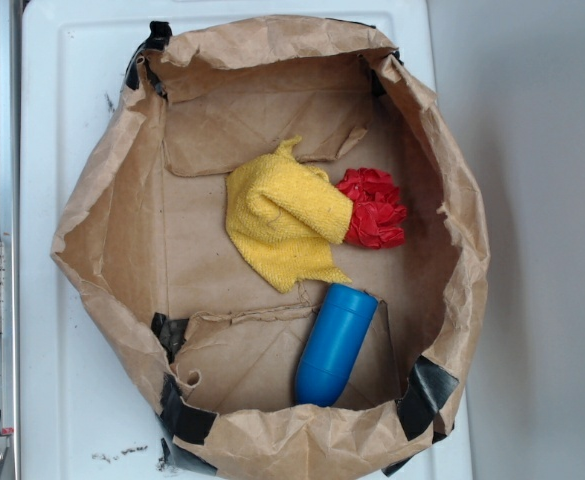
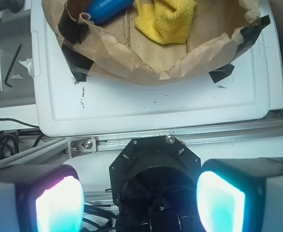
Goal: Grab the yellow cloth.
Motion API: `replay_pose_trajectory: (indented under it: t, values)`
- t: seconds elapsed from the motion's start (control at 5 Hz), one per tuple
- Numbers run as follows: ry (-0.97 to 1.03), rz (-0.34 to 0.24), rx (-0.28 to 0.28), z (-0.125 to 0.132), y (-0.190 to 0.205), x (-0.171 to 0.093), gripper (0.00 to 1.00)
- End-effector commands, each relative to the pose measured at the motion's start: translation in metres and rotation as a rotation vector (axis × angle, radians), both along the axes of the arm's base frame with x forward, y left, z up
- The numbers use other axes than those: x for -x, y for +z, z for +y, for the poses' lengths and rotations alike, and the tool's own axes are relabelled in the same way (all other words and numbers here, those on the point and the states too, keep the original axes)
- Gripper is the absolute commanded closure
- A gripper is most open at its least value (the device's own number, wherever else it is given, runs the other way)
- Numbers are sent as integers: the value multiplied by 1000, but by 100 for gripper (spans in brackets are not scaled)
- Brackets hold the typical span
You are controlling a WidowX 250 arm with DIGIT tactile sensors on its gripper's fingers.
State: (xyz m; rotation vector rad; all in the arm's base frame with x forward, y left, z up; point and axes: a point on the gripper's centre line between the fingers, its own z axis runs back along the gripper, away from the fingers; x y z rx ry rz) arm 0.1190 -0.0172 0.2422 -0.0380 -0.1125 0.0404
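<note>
The yellow cloth (image 1: 285, 218) lies crumpled in the middle of a brown paper-lined bin (image 1: 112, 215); in the wrist view the yellow cloth (image 2: 165, 20) shows at the top, inside the bin. My gripper (image 2: 140, 200) is open, its two glowing pads wide apart with nothing between them. It hangs outside the bin, over the robot's black base and the metal rail, well short of the cloth. The exterior view does not show the gripper.
A red ruffled cloth (image 1: 374, 207) touches the yellow cloth's right side. A blue plastic cylinder (image 1: 334, 343) lies just in front of it, also seen as the blue cylinder (image 2: 107, 8). The bin's crumpled paper walls (image 2: 151, 72) stand raised on a white tray (image 2: 151, 104).
</note>
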Motion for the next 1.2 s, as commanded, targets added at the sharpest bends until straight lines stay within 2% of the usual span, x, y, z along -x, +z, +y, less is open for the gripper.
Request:
replay_pose_trajectory:
  t: [0.0,0.2,0.4,0.6,0.8,1.0]
  values:
    - [0,0,0,0,0,0,0]
    - [3,-64,62,-1,-1,-39,0]
    - [67,-89,50,8,-4,-79,0]
    - [-1,-169,58,21,-5,-109,0]
    - [-51,-211,60,36,-19,-141,0]
    - [-96,-135,-13,36,-53,-158,0]
